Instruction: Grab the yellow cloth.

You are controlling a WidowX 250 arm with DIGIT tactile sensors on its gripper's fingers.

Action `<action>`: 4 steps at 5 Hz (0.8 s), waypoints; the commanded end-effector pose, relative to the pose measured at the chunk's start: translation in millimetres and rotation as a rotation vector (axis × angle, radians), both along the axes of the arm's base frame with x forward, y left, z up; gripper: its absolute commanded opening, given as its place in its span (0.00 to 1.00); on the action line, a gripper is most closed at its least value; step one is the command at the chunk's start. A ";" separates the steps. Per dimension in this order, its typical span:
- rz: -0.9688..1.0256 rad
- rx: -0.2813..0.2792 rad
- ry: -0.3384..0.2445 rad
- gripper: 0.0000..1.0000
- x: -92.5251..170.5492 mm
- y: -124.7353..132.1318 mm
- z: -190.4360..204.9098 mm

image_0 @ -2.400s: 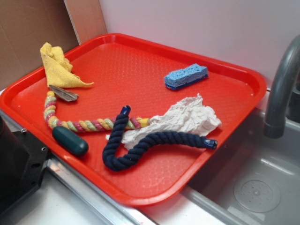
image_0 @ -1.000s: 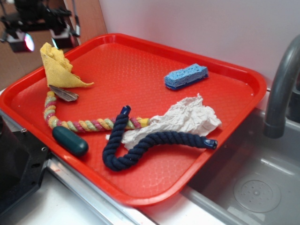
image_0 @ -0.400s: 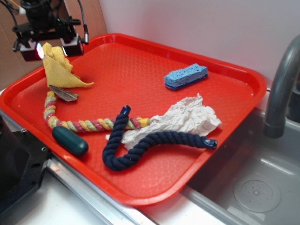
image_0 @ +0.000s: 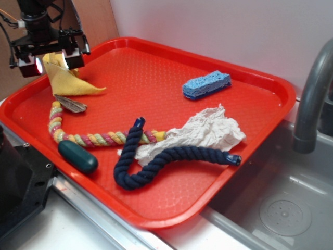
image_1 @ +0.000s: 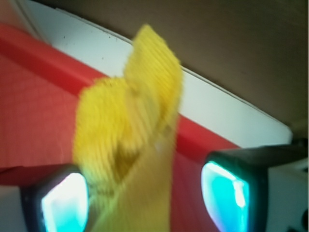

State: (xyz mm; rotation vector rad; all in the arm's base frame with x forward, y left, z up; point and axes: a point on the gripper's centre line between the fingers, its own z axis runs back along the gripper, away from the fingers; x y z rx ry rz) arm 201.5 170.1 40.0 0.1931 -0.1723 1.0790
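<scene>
The yellow cloth (image_0: 66,82) lies bunched at the far left of the red tray (image_0: 156,78), one pointed corner stretching right. My gripper (image_0: 50,63) hangs over its raised top, open, with a finger on each side of the fold. In the wrist view the yellow cloth (image_1: 130,145) stands up between the two glowing fingertips (image_1: 65,203), close to the left one and clear of the right one. The gripper (image_1: 145,200) has not closed on it.
A pink-yellow-green braided rope (image_0: 88,136) curves below the cloth, with a grey scrap (image_0: 71,104) on it. A dark green oval (image_0: 78,156), navy rope (image_0: 166,159), white rag (image_0: 200,133) and blue sponge (image_0: 206,84) also lie on the tray. A sink and faucet (image_0: 312,99) are at the right.
The gripper came into view at the top left and dropped down over the yellow cloth. The cloth's top now sits between the fingers; nothing else moved.
</scene>
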 end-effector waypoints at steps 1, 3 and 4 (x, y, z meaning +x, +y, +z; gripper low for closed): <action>-0.026 0.021 -0.015 0.00 0.1 7.8 -0.9; -0.077 0.060 -0.084 0.00 -1.8 -8.1 38.5; -0.309 -0.013 -0.144 0.00 2.9 -42.1 74.7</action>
